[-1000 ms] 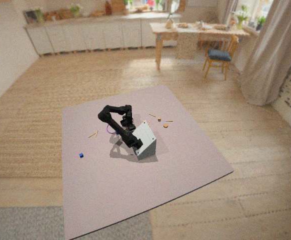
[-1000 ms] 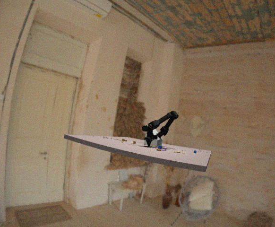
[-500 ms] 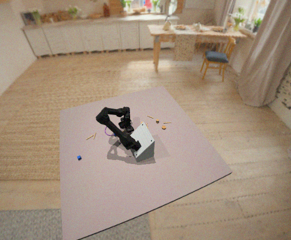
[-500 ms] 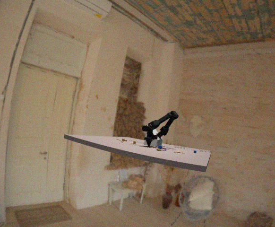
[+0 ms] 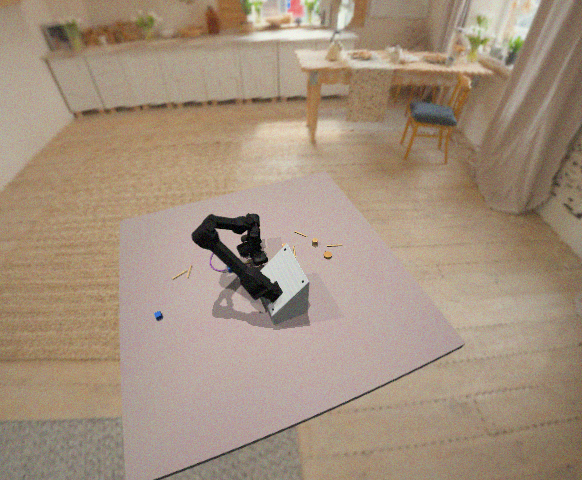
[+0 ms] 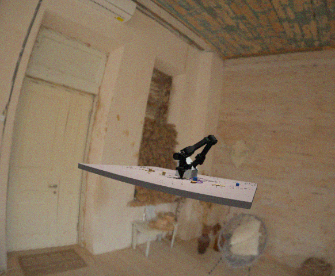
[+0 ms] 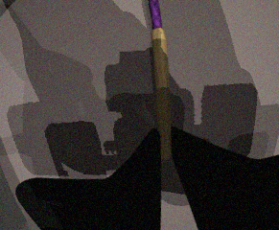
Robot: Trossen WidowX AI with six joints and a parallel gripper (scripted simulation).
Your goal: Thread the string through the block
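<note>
My gripper is shut on the wooden stick, low over the table. In the wrist view the stick's far end joins the purple string, which runs out of the top of the picture. The string also shows as a loop left of the arm in the top view. A blue block stands close to the gripper, partly hidden by the arm in the top view; its hole cannot be made out. A brown round piece, perhaps the button, lies by it. No block shows around the visible stick.
The arm's base is on a light grey wedge. Two loose sticks and a small blue cube lie left. An orange cube, an orange disc and more sticks lie beyond the wedge.
</note>
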